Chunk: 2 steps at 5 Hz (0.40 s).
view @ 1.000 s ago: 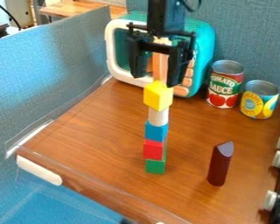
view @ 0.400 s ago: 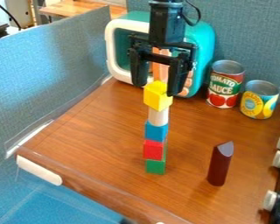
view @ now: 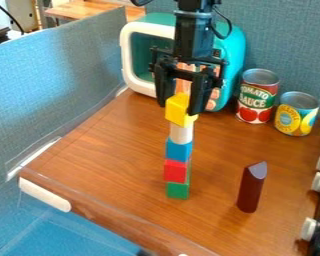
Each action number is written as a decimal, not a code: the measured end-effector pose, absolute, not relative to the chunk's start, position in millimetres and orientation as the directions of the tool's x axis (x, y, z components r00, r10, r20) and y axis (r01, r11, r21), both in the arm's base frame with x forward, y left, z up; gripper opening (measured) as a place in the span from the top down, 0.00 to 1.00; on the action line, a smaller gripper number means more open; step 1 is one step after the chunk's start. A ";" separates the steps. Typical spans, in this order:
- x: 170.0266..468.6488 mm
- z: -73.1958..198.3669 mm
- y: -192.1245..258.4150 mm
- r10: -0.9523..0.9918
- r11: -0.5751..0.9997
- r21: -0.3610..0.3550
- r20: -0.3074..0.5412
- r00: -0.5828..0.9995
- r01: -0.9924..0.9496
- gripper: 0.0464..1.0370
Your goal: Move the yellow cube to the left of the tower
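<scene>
The gripper (view: pixel 180 109) hangs at the top of the tower, its two fingers closed in on either side of the yellow cube (view: pixel 178 111). That cube looks slightly tilted and sits over the white cylinder (view: pixel 181 133), with its upper part between the fingers. Below the cylinder the tower has a blue block (view: pixel 179 150), then a red block (view: pixel 175 171), then a green block (view: pixel 177 190) on the wooden table (view: pixel 109 165).
A teal toy microwave (view: pixel 233 45) stands behind the gripper. Two cans, a tomato sauce can (view: pixel 257 97) and a yellow-labelled can (view: pixel 296 114), are at the back right. A dark red upright block (view: pixel 251 188) stands right of the tower; stove knobs (view: pixel 309 228) line the right edge.
The gripper came down and then its fingers drew closer together around the yellow cube. The cube has shifted and tipped slightly; the rest of the tower looks the same.
</scene>
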<state>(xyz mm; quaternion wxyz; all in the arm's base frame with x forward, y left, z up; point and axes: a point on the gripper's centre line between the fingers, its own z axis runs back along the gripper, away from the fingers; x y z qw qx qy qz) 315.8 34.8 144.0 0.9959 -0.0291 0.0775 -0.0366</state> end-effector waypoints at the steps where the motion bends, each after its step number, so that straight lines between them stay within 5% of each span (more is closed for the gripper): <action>1: 316.3 144.8 34.9 -0.070 0.996 -0.062 -0.148 0.987 0.061 0.47; 2: 317.1 144.7 34.7 -0.069 0.996 -0.062 -0.143 0.987 0.061 0.47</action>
